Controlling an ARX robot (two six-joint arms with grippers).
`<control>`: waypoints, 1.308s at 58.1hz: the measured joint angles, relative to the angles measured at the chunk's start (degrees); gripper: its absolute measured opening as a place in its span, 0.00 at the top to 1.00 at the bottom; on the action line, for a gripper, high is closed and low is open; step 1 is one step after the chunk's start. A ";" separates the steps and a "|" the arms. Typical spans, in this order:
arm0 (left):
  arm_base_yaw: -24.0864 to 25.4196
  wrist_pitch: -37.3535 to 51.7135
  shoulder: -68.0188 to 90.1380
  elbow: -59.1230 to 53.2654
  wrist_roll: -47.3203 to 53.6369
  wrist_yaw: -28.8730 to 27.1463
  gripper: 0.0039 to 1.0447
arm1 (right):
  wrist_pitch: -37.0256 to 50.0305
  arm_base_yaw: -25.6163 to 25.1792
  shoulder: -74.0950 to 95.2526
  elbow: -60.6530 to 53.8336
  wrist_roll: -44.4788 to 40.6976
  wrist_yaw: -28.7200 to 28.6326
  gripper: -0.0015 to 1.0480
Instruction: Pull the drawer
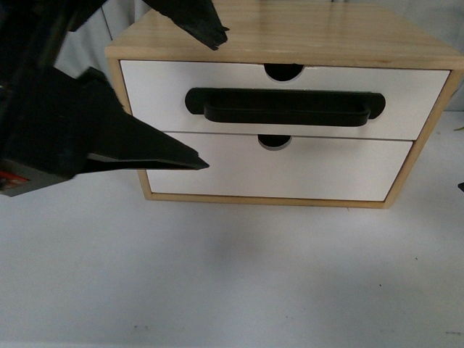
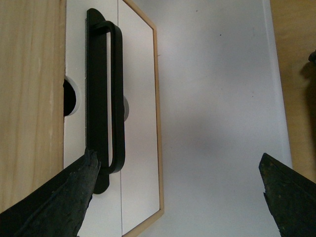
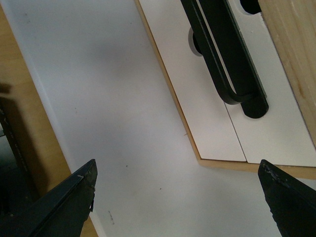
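The drawer [image 1: 159,90] is the upper of two in a light wood cabinet [image 1: 290,32]. It has a white front, a long black bar handle [image 1: 283,106] and a half-round notch [image 1: 283,71] in its top edge. My left gripper [image 1: 214,101] is open just in front of the handle's left end, one finger above it and one below, touching nothing. In the left wrist view the handle [image 2: 117,89] runs up from one fingertip [image 2: 91,163] of the left gripper [image 2: 178,158]. My right gripper [image 3: 176,170] is open over the white table, short of the handle [image 3: 222,59]. Only a fingertip of it shows at the right edge of the front view.
A plain white drawer front [image 1: 290,170] without a handle sits below the drawer. The cabinet stands on a white tabletop [image 1: 232,275]. Beyond the white surface, a wooden strip [image 2: 296,74] shows in the left wrist view and another wooden strip [image 3: 29,123] in the right wrist view.
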 joint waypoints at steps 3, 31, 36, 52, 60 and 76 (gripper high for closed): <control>-0.87 -0.02 1.07 0.61 0.55 -0.57 0.06 | 0.04 0.22 0.92 0.31 -0.81 0.33 0.09; -4.68 -0.52 10.01 6.29 2.32 -2.36 0.06 | 1.88 1.25 10.36 5.40 -2.99 -0.20 0.09; -4.83 -0.52 11.26 6.69 2.75 -3.56 0.06 | 2.14 1.73 11.93 6.36 -3.04 -0.57 0.09; -4.96 -0.02 15.41 9.27 3.48 -5.11 0.06 | 2.82 2.91 15.58 8.66 -2.99 -1.07 0.09; -4.87 0.55 17.00 10.80 3.98 -5.90 0.06 | 2.86 3.19 16.13 8.83 -2.89 -1.11 0.09; -3.65 0.98 20.31 12.55 5.31 -8.15 0.06 | 2.86 3.63 16.59 9.14 -2.93 -1.42 0.09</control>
